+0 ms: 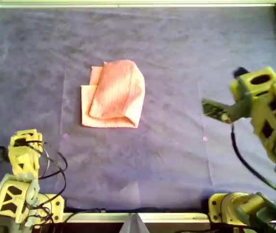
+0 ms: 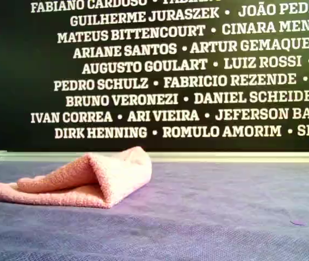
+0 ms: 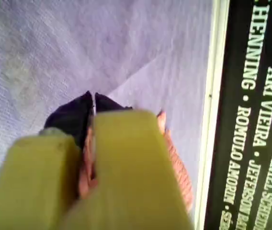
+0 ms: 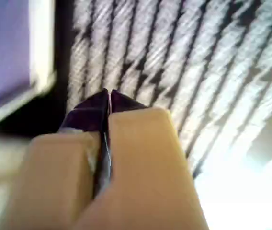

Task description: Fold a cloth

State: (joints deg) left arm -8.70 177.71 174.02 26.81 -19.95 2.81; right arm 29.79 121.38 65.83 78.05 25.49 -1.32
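The salmon-pink cloth (image 1: 113, 94) lies folded over on itself left of the table's middle in the overhead view. A rounded upper layer sits on a wider lower layer. In the exterior view the cloth (image 2: 84, 179) is a soft looped fold at that view's left. My first gripper (image 3: 94, 98) is shut and empty, low over the table. The cloth (image 3: 176, 163) shows beyond it, partly hidden by a finger. Its arm (image 1: 24, 150) sits at the overhead view's bottom left. My second gripper (image 4: 108, 93) is shut and empty. Its arm (image 1: 264, 97) is raised at the overhead view's right, apart from the cloth.
The purple-grey table covering (image 1: 177, 48) spans the table inside a pale rail (image 1: 128, 4). A black wall with white names (image 2: 171, 65) stands behind the far edge. Loose cables (image 1: 55, 170) hang by the first arm. Two small pink marks (image 1: 204, 139) (image 1: 65, 136) lie on the covering.
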